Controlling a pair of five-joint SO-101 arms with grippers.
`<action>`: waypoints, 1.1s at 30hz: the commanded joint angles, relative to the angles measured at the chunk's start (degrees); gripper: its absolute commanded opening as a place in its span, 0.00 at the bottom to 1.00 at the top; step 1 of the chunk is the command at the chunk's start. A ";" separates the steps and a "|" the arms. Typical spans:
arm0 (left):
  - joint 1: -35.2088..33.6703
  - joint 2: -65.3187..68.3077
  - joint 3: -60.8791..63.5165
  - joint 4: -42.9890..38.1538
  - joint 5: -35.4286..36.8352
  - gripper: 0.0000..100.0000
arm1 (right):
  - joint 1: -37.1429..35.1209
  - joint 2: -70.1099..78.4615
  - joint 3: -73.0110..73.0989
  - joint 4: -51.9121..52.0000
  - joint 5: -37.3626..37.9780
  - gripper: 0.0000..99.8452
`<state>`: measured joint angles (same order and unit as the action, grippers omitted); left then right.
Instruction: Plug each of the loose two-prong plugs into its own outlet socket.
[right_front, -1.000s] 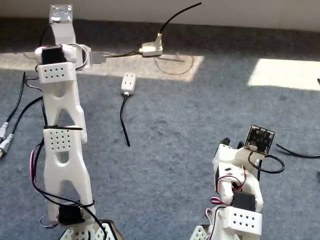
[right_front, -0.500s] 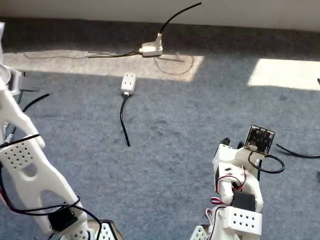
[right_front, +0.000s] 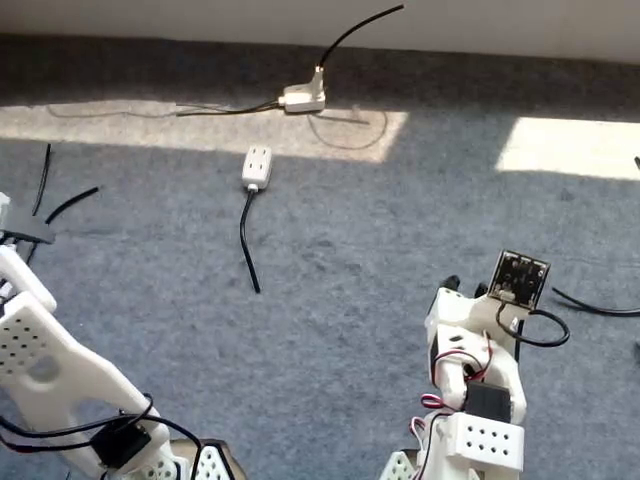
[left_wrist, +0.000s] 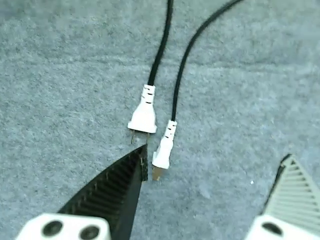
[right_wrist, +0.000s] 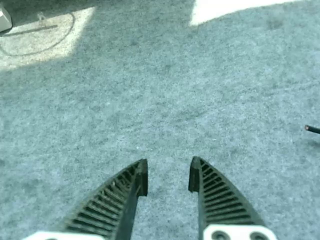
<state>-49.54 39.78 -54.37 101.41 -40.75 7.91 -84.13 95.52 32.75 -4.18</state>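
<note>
The left hand (left_wrist: 215, 160), spread wide, hovers over two white plastic two-prong plugs (left_wrist: 144, 116) on black cords, while the right hand (right_wrist: 168, 165) is parted and empty.

1. One plug (left_wrist: 143, 116) lies just beside the other plug (left_wrist: 164, 147), leaving a slim gap between them.
2. The left end effector (left_wrist: 215, 157) is spread, with open carpet (left_wrist: 235, 115) between its fingers.
3. The near socket (right_front: 257, 166) has room left and right, and its cord (right_front: 246, 235) trails near.
4. The far socket (right_front: 304, 97) hugs the wall.
</note>
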 joint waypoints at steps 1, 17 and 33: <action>0.75 -13.93 15.96 0.26 -6.59 0.39 | -0.31 -0.40 2.15 -1.27 0.53 0.15; -3.21 -8.75 25.19 -15.65 -17.67 0.39 | -0.31 -0.40 2.15 -1.10 0.53 0.15; -4.44 -6.37 30.29 -15.82 -20.48 0.39 | -0.22 -0.40 2.15 -1.10 0.53 0.15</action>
<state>-53.85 33.98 -25.89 86.29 -60.79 7.91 -84.13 95.52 32.75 -4.18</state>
